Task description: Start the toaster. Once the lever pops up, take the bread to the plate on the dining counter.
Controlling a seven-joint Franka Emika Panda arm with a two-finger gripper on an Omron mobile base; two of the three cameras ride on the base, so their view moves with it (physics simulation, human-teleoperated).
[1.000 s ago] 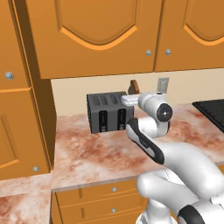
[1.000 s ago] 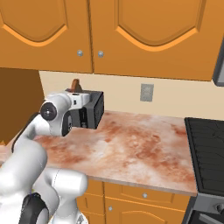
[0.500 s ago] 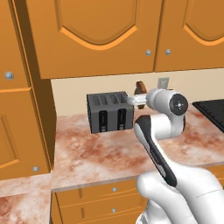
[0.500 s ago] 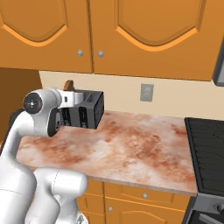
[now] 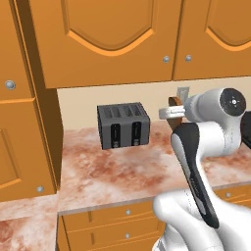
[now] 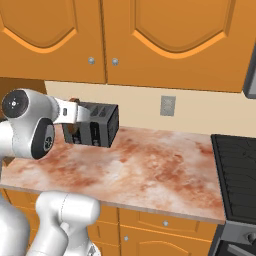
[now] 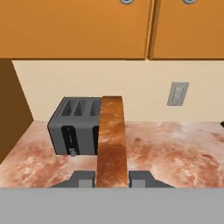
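End effector clamps the bread beside the toaster, below wall cabinets.

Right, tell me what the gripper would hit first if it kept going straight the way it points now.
Probably the toaster. The gripper, shut on the bread, points toward the back wall with the toaster low in its line; depth is unclear, so it might pass above it and reach the wall instead.
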